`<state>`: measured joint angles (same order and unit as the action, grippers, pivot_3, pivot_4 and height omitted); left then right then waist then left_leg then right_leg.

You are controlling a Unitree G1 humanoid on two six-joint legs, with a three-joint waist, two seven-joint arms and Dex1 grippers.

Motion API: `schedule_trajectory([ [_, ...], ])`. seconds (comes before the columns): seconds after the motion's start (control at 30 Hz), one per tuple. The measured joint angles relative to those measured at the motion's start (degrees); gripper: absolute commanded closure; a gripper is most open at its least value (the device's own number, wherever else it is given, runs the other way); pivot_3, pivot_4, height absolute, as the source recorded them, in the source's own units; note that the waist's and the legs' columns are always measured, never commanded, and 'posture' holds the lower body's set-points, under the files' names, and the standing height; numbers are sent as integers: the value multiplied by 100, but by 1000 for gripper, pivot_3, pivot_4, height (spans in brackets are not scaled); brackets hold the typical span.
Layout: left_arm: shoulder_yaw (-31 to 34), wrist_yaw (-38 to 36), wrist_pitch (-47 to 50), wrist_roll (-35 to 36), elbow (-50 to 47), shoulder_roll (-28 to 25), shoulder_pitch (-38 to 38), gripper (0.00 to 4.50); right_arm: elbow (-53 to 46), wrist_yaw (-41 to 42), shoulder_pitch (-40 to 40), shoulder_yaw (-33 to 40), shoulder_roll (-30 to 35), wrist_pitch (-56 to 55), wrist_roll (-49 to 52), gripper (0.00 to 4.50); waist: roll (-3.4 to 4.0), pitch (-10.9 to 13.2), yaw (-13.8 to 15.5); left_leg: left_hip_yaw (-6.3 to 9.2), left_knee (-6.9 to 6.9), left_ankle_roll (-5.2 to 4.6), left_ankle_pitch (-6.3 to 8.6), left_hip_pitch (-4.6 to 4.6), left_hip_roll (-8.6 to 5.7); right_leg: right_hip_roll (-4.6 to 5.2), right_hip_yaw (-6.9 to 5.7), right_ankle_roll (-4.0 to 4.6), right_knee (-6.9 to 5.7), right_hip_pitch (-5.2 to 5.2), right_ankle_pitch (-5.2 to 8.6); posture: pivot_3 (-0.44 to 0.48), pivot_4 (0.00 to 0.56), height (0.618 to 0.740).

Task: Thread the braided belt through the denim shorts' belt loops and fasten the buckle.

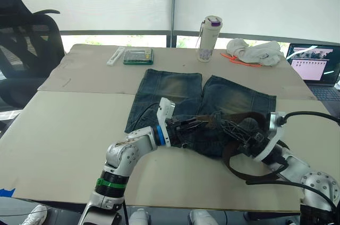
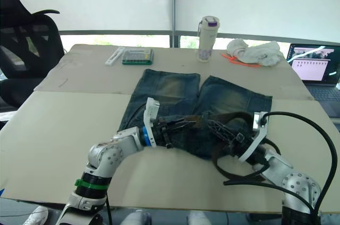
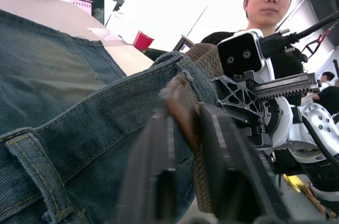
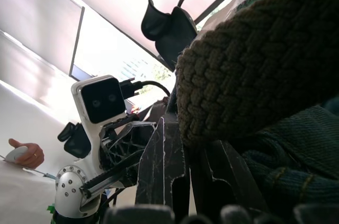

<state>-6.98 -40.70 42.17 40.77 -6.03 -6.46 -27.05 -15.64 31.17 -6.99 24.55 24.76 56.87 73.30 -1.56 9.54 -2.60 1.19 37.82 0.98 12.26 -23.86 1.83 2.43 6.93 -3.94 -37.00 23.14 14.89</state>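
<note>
Left eye view has both grippers at the denim shorts' (image 1: 212, 102) waistband, left gripper (image 1: 197, 124) closing on the belt's leather tip, right gripper (image 1: 234, 131) clamped on the braided belt (image 1: 234, 164), which looks floppy, so grab near its tip.

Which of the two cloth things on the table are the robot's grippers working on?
The denim shorts, faded blue and spread flat close to the robot; both grippers meet at their waistband. The white cloth bundle lies crumpled at the far edge, untouched.
</note>
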Motion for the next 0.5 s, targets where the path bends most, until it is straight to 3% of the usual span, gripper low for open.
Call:
schedule_trajectory([
  [0.2, -34, 27, -94, -114, 114, 96, -6, 4500, -133, -72, 297, 159, 95, -271, 5, 1404, 0, 0, 11, 0, 0, 0, 0, -1, -1, 1, 0, 0, 2, -2, 0, 0, 150, 737],
  [0.33, -15, 184, -100, -255, 238, 97, -11, 4500, -153, -120, 887, 661, 395, -317, 130, 52, 0, 0, 30, 2, 0, 0, 0, -4, -3, 1, 0, -2, 3, -1, 1, 0, 150, 737],
  [0.5, -29, 243, -212, -426, 331, 143, -13, 4500, -849, -6, 1515, 864, 696, -288, 731, 52, 3, -2, -26, 2, 0, 0, 0, 1, 0, -3, 3, -4, -1, -2, 3, 0, 150, 737],
])
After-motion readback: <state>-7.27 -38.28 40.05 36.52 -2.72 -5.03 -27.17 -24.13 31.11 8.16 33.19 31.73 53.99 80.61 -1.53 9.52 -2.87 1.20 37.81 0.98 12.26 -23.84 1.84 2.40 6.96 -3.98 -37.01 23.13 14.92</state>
